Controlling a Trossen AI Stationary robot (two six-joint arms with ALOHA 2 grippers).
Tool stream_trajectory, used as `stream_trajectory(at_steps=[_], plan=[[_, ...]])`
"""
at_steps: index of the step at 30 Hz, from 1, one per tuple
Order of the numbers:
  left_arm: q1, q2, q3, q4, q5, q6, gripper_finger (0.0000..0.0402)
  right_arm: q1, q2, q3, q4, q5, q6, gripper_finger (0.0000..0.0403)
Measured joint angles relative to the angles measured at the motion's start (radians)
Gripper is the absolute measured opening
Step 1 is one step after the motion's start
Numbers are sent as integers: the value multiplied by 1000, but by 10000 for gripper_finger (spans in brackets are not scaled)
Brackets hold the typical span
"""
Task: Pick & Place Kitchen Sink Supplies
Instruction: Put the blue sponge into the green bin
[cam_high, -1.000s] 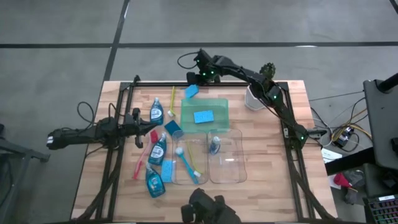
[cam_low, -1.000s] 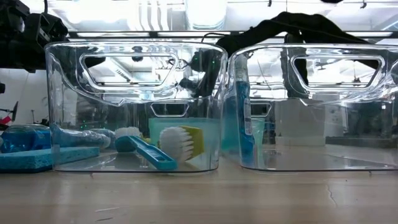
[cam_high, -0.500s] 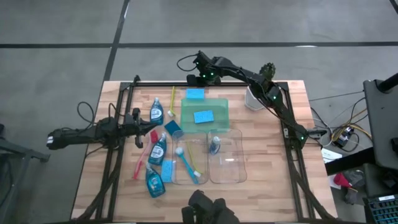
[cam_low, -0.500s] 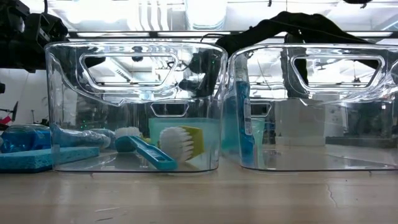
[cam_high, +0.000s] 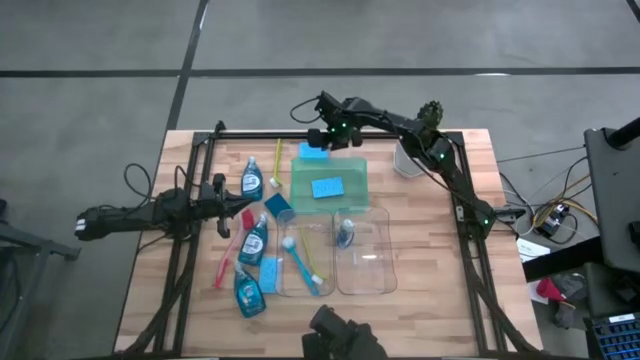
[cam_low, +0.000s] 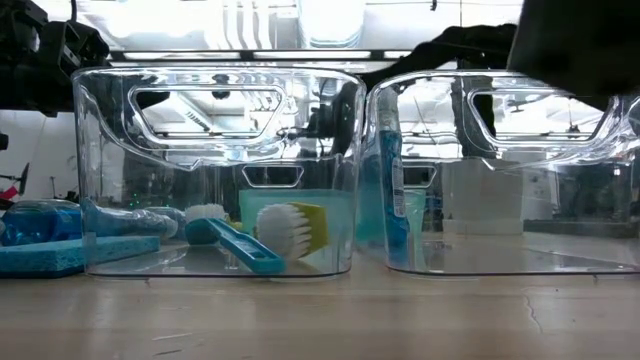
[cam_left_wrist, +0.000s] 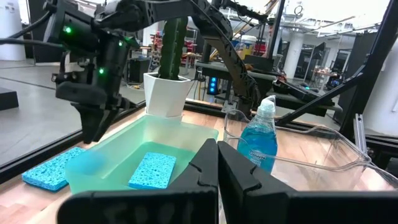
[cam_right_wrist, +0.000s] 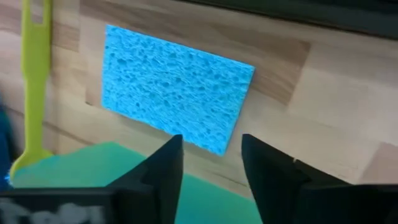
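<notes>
My right gripper (cam_right_wrist: 211, 146) is open and hovers over a blue sponge (cam_right_wrist: 175, 87) that lies flat on the table, just beyond the green tray's (cam_high: 350, 172) far edge. In the high view this gripper (cam_high: 325, 136) is a little past the sponge (cam_high: 313, 152). A second sponge (cam_high: 327, 187) lies in the tray. My left gripper (cam_high: 238, 212) is shut at the left, among bottles of blue liquid (cam_high: 251, 180) and a red brush (cam_high: 230, 255). A yellow-green brush (cam_high: 278, 165) lies near the tray's far left corner.
Two clear bins (cam_high: 304, 262) (cam_high: 366, 262) stand near the front edge. The left one holds brushes (cam_low: 240, 245), the right one a bottle (cam_low: 388, 190). A cactus in a white pot (cam_high: 410, 155) stands at the far right. More bottles (cam_high: 248, 293) and a sponge (cam_high: 269, 272) lie left of the bins.
My right gripper has opened above the blue sponge. The sponge was tilted a second ago and now lies flat on the table beyond the tray. The gripper has shifted slightly toward the table's right edge.
</notes>
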Motion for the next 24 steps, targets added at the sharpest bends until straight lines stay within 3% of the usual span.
stream_trajectory(at_steps=[6, 24], plan=[[0, 0, 0, 0, 0, 0, 0, -6, 0, -49, 75, -4, 36, 186], [0, 0, 0, 0, 0, 0, 0, -32, 4, -109, 180, -40, 109, 182]])
